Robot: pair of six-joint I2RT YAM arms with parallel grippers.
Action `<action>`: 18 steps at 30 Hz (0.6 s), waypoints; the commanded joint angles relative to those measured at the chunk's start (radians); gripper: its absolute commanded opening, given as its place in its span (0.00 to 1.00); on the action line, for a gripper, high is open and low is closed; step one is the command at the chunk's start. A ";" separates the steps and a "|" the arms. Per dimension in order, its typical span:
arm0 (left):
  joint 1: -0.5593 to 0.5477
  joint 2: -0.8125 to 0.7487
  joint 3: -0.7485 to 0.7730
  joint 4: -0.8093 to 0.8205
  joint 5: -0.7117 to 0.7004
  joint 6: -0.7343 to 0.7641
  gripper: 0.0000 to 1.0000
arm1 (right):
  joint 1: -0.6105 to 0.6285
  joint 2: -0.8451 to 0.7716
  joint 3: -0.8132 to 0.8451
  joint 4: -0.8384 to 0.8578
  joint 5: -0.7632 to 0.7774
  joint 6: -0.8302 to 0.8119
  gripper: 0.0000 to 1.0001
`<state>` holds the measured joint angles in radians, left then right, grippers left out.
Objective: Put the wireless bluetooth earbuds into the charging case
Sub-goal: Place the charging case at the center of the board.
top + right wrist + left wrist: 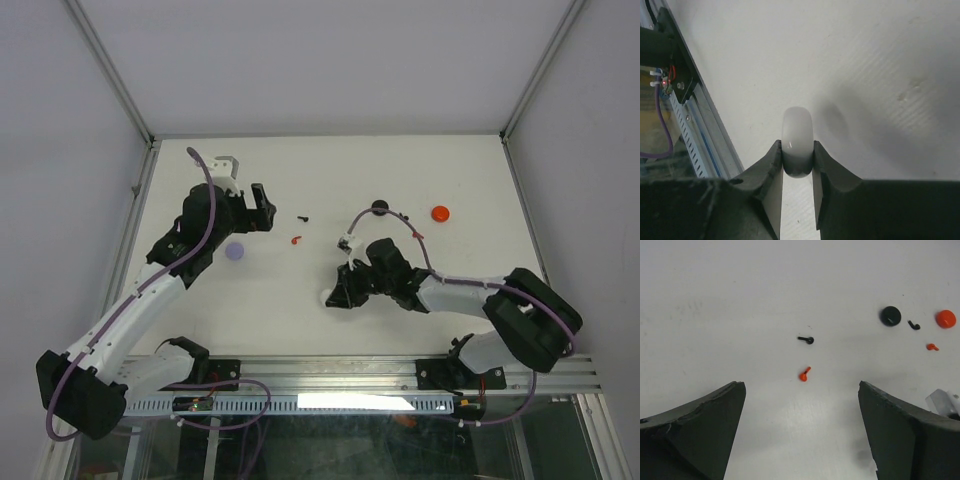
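Left gripper point(801, 386) gapes wide, empty; right gripper point(797, 150) pinches a white case point(797, 127). I see the red earbud point(805, 374) and black earbud point(807, 340) loose: nothing inserted yet.

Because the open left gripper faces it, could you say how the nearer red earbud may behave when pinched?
The red earbud looks tiny beside the left gripper, so it is probably very light and easily flicked. Its round head and thin stem may pivot or slip.
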<state>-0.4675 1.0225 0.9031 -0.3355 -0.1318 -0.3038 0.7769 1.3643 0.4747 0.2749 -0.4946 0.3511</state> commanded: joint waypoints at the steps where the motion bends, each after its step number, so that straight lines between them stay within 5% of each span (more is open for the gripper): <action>1: 0.020 -0.029 0.061 0.007 -0.104 0.107 0.99 | 0.070 0.130 0.122 0.004 -0.005 0.062 0.02; 9: 0.070 -0.075 -0.025 0.028 -0.178 0.129 0.99 | 0.100 0.310 0.233 -0.054 -0.010 0.108 0.14; 18: 0.096 -0.100 -0.032 0.035 -0.190 0.078 0.99 | 0.101 0.212 0.239 -0.240 0.148 0.044 0.50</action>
<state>-0.3946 0.9539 0.8680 -0.3447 -0.2913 -0.2142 0.8753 1.6390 0.6926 0.1612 -0.4606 0.4400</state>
